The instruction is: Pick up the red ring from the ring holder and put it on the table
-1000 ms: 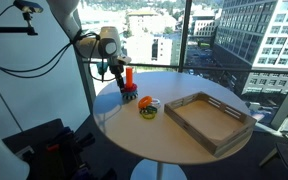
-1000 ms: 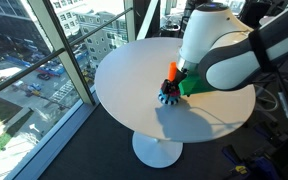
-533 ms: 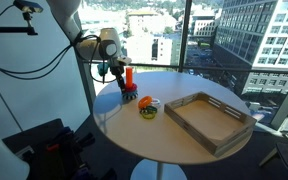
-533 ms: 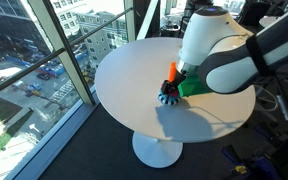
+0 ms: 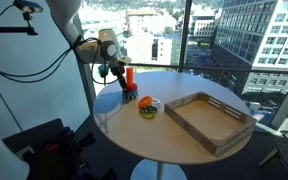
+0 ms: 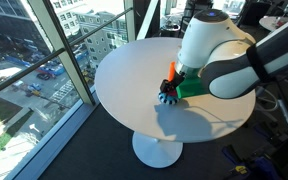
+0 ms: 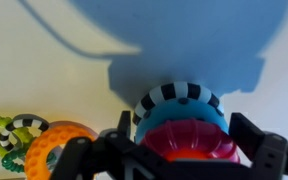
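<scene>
In the wrist view the red ring (image 7: pixel 189 138) lies on top of the stack, over a blue ring and a black-and-white striped ring (image 7: pixel 177 95). My gripper (image 7: pixel 182 125) is open, with one dark finger on each side of the red ring. The ring holder (image 5: pixel 128 82) with its orange peg stands near the table's (image 5: pixel 174 140) edge, and my gripper (image 5: pixel 121 82) is down over it. My white arm partly hides the ring holder (image 6: pixel 170 90) in an exterior view.
A yellow-and-orange round piece (image 5: pixel 148 107) lies beside the holder, and the same round piece (image 7: pixel 56 147) shows at the wrist view's lower left next to a green and striped loop (image 7: pixel 9 130). A rectangular wooden tray (image 5: pixel 210 120) sits further along the table. Windows stand behind.
</scene>
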`<state>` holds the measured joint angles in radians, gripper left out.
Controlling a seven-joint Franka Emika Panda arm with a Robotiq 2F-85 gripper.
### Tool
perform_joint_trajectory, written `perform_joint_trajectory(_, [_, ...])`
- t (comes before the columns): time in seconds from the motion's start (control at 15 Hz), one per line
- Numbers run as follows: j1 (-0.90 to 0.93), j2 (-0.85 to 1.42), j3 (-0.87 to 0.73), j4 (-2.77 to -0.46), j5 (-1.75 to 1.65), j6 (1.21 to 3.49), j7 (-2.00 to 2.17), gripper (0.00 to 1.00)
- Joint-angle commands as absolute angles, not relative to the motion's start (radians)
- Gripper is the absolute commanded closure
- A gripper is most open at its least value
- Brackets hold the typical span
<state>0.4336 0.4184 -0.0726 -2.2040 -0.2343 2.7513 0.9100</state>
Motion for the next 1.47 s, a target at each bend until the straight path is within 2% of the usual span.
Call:
perform_joint_trajectory(0.0, [0.478, 0.418, -0.123, -2.210, -0.305, 2.793, 0.982, 0.00])
perform_joint_trajectory(0.87, [0.517, 0.452, -0.191, -2.206, -0.385, 2.866, 1.049, 0.00])
perform_joint_trajectory(1.0, [0.520, 0.454, -0.199, -2.205, -0.384, 2.869, 1.048, 0.26])
perform_joint_trajectory(1.07, [0.523, 0.451, -0.204, -2.205, -0.385, 2.870, 1.050, 0.34])
perform_joint_trajectory(1.4, [0.536, 0.430, -0.226, -2.214, -0.389, 2.868, 1.058, 0.40])
